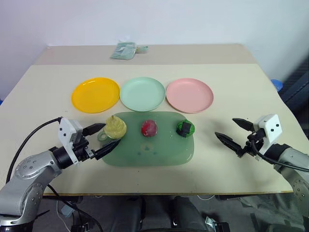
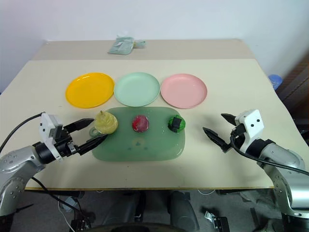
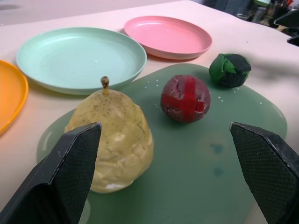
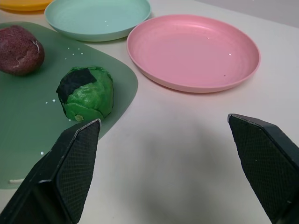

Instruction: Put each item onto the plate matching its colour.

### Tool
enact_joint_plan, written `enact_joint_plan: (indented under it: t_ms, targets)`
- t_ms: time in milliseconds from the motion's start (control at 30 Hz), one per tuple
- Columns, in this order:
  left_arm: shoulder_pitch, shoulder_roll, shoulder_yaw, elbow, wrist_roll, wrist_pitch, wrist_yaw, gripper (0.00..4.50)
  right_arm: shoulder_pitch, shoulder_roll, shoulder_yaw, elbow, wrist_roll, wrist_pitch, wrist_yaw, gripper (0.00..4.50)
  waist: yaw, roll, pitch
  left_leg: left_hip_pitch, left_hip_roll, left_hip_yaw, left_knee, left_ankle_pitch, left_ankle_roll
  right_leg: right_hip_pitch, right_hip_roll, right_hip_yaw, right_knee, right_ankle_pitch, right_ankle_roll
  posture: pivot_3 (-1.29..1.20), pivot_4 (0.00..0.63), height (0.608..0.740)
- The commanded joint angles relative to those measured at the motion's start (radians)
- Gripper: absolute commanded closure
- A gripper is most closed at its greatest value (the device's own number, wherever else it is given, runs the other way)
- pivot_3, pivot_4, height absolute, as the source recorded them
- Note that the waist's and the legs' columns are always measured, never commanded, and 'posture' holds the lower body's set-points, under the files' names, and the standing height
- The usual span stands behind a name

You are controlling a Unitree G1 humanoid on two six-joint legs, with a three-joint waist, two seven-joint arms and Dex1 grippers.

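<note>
Both hands gaped empty: left hand (image 1: pixel 100 136) by the pear (image 1: pixel 116 127). Head view alone showed a bag (image 1: pixel 124 50) behind the plates (image 1: pixel 142 94).

Beige table (image 1: pixel 231 159) against a white wall (image 1: pixel 193 19). Second tabletop (image 1: pixel 193 54) butts its far edge. Even light.

The worktop (image 1: pixel 231 159) is beige. Three plates: yellow-orange plate (image 1: pixel 95 94), mint green plate (image 1: pixel 142 94), pink plate (image 1: pixel 189 95). On the translucent green board (image 1: pixel 149 150): pale yellow pear (image 1: pixel 115 127), dark red fruit (image 1: pixel 149 128) with a brighter red cross, green-and-black piece (image 1: pixel 185 128).
</note>
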State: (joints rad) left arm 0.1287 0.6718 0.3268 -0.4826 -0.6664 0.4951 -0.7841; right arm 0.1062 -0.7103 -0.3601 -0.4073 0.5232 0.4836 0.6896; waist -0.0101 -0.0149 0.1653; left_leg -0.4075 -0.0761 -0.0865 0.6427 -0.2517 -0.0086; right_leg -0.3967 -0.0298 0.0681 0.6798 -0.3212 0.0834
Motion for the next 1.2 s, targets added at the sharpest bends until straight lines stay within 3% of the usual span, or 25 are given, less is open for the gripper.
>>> enact_joint_plan:
  t_ms: [33,733,933,1200]
  targets:
    - [0.01,0.014,0.029,-0.036,-0.014,-0.001,0.002,0.0,-0.015,0.0,-0.017,-0.003,0.005,-0.023,0.009,0.03,0.0,0.0,0.0,0.0,0.0,0.0,0.0,0.0,0.0,0.0,0.0,0.0,0.0,0.0,0.0,0.0,0.15,0.74]
    - [0.025,-0.033,0.048,-0.031,-0.034,-0.065,0.018,0.0,-0.064,0.02,0.012,0.043,0.028,-0.096,0.074,0.03,0.0,0.0,0.0,0.0,0.0,0.0,0.0,0.0,0.0,0.0,0.0,0.0,0.0,0.0,0.0,0.0,0.15,0.74]
    - [-0.01,-0.097,0.039,-0.025,-0.045,-0.007,0.158,0.0,-0.141,0.014,0.06,0.004,0.141,-0.071,0.188,0.03,0.0,0.0,0.0,0.0,0.0,0.0,0.0,0.0,0.0,0.0,0.0,0.0,0.0,0.0,0.0,0.0,0.15,0.74]
    - [-0.075,-0.153,-0.013,-0.038,-0.013,0.041,0.288,0.0,-0.226,0.004,0.151,0.037,0.133,-0.107,0.323,0.03,0.001,0.0,0.0,0.0,0.0,0.0,0.001,0.0,0.001,0.0,0.0,0.0,0.0,0.0,0.0,0.0,0.15,0.74]
